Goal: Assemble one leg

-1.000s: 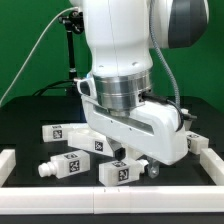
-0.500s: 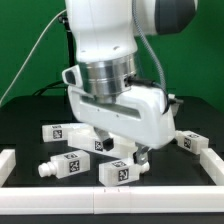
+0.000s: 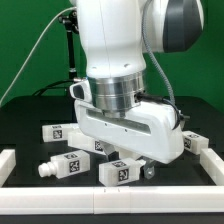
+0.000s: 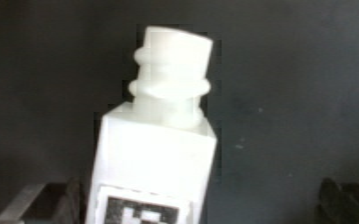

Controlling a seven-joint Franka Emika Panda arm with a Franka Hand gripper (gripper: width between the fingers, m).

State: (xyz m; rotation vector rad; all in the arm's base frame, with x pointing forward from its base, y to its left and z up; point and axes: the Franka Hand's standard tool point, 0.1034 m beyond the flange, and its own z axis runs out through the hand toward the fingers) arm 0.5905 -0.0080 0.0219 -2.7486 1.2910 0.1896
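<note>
With jaws spread wide and empty, centre over the leg (image 4: 155, 150), lower straight toward the bench (image 4: 291, 90), close squarely across its tagged body.

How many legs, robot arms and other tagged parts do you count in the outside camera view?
Legs: 4
Robot arm: 1
Half-hidden tagged white part: 1
Total: 6

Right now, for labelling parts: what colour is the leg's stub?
White stub; wrist view shows it best.
</note>
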